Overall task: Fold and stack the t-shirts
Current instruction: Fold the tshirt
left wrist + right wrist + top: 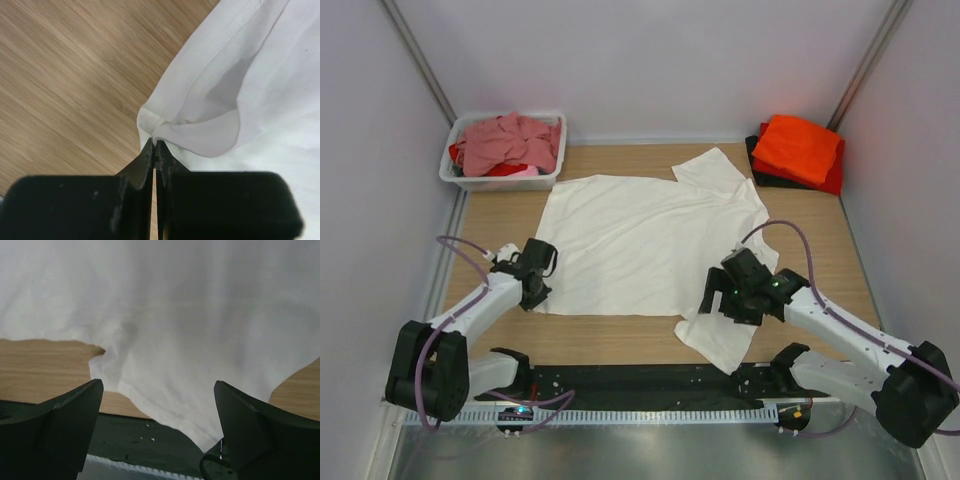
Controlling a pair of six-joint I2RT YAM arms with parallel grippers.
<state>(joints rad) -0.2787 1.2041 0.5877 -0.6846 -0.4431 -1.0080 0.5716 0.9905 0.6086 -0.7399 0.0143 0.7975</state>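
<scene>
Because the left end effector pinches only the corner of the white t-shirt spread on the counter, the hem could slip free when lifted. The right end effector hangs spread, holding nothing, so a one-sided pull might skew the cloth.

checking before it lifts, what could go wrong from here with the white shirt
The left gripper pinches only the corner tip of the white t-shirt, so it may slip out. The right gripper is open, holding nothing; a lift now could drag the shirt lopsided.
</scene>
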